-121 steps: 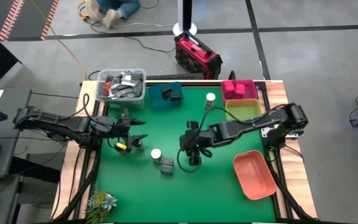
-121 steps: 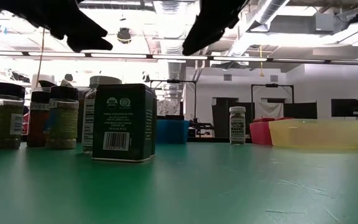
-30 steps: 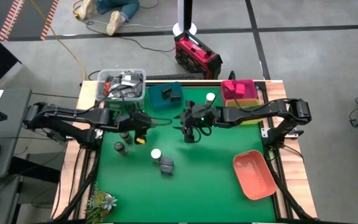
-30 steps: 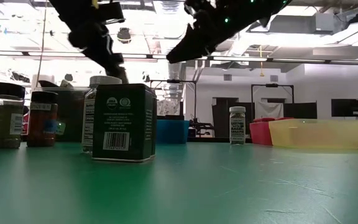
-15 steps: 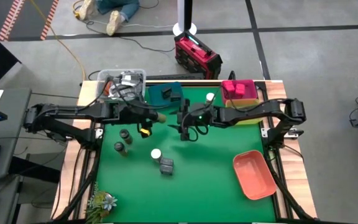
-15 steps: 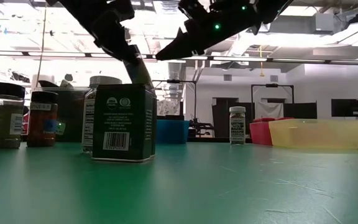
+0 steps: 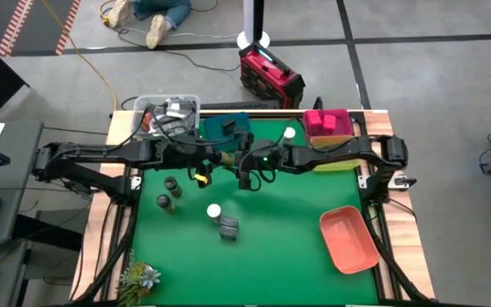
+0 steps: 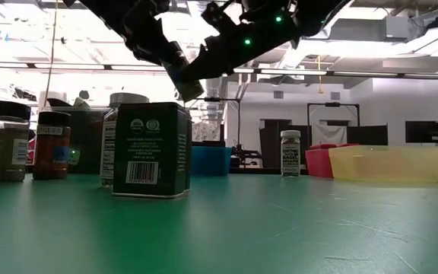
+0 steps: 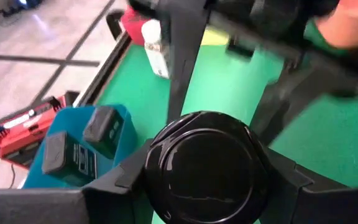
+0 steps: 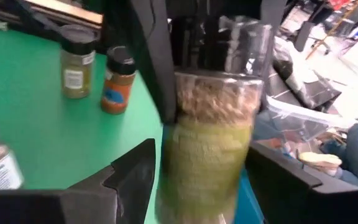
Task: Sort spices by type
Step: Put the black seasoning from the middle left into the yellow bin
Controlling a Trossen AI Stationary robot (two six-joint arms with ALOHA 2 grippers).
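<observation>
My left gripper is shut on a dark-lidded round jar of olive-green spice, high over the table's far middle. My right gripper is open right beside it, its fingers standing on either side of the jar; I cannot tell whether they touch it. On the table stand two dark-lidded jars, a white-capped jar, a dark grey tin and, farther back, another white-capped jar. My left gripper pinches the jar between its two fingers, one on each side just behind the black lid. The lid faces back toward the wrist. The jar is lifted clear of the table and tilted, its body reaching out toward my right gripper.
A teal tray with dark tins, a pink tray and a yellow tray line the far edge. A salmon tray lies near right and a clear tub of clutter far left. The two arms meet over the far middle.
My left gripper has carried the jar up and toward the table's right and has tipped upward. My right gripper has come toward the table's left until its fingers stand around the jar.
</observation>
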